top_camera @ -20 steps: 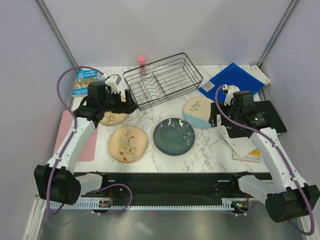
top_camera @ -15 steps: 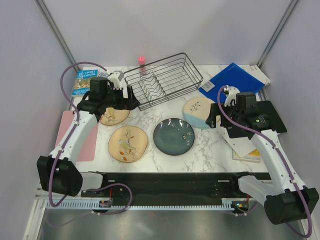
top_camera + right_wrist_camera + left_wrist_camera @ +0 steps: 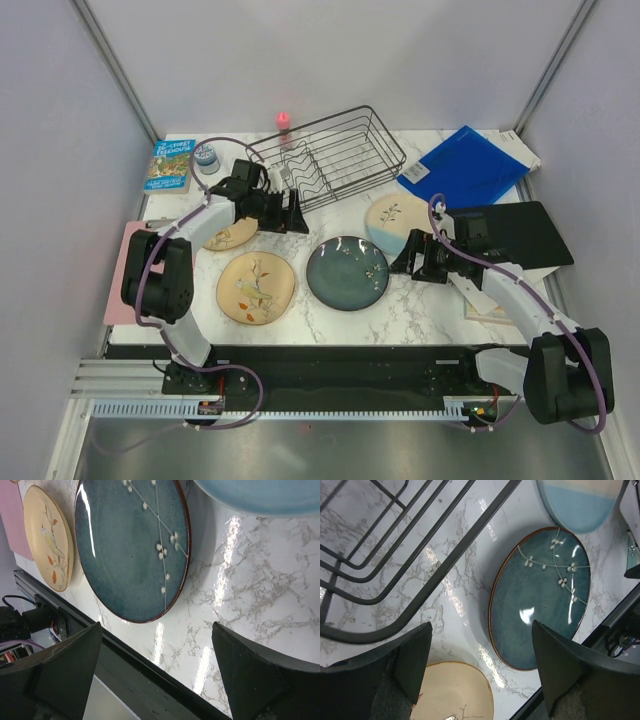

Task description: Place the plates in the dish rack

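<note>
**Glaze, wire and marble sheen**

Glossy, speckled ceramic glaze on the dark teal plate [image 3: 540, 595], with bright glints. Softer satin sheen on the tan plate [image 3: 47, 535]. Smooth, shiny, marble-patterned tabletop [image 3: 455, 595]. Thin black metal wire throughout the dish rack [image 3: 325, 160].

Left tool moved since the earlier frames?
Yes. In the top view the left tool has swung right, off the back tan plate and over to the near-left corner of the rack, which stayed put.
</note>
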